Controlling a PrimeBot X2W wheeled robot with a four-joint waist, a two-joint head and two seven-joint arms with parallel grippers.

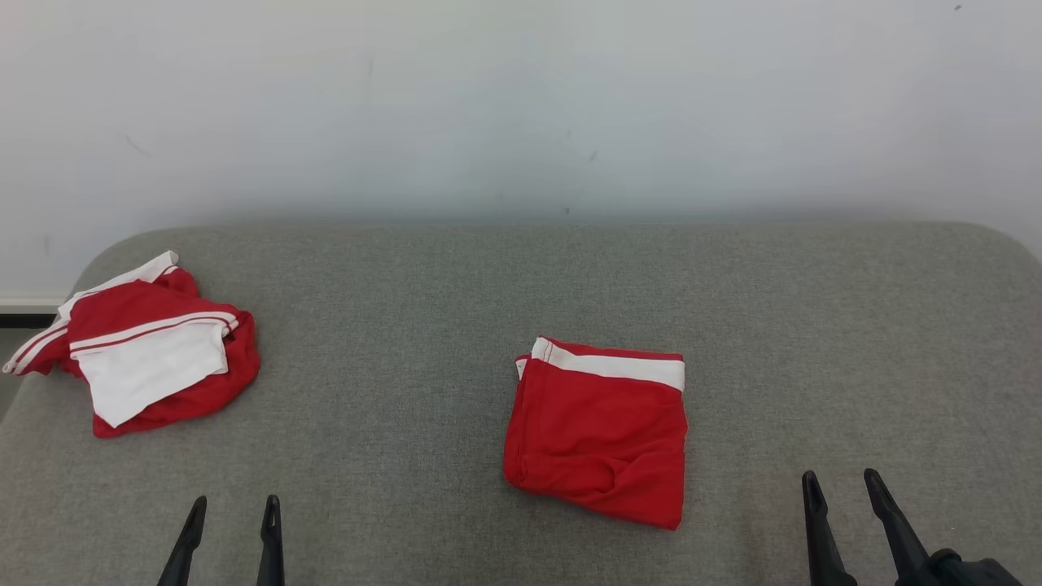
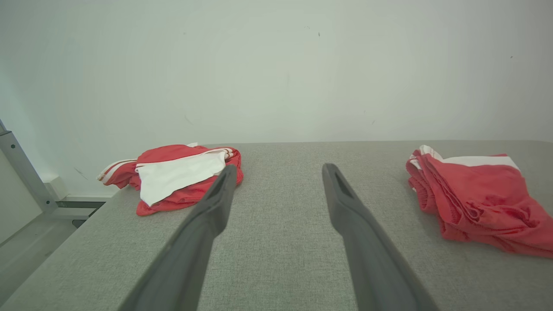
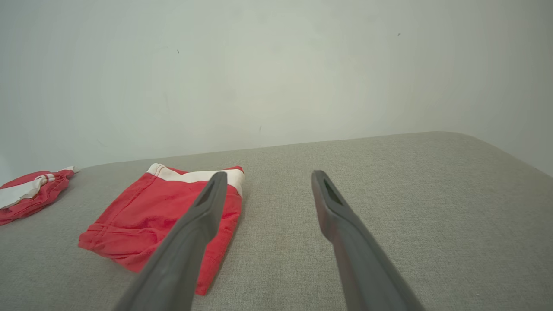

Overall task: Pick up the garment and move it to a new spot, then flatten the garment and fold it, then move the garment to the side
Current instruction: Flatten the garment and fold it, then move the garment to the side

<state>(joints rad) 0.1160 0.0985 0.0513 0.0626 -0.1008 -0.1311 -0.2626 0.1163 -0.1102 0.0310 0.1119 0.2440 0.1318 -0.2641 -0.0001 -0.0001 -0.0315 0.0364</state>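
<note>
A folded red garment (image 1: 598, 431) with a white band along its far edge lies flat near the middle of the grey padded surface (image 1: 407, 325); it also appears at the right of the left wrist view (image 2: 479, 198) and at the left of the right wrist view (image 3: 160, 216). My left gripper (image 1: 234, 503) stands open at the lower left, over bare surface, with nothing between its fingers. My right gripper (image 1: 843, 478) stands open at the lower right, just right of the folded garment and apart from it, also holding nothing.
A second red and white garment (image 1: 142, 346) lies crumpled at the far left corner of the surface, also seen in the left wrist view (image 2: 177, 177). A pale wall (image 1: 521, 106) rises behind the surface's far edge. A metal frame (image 2: 21, 172) stands off the left side.
</note>
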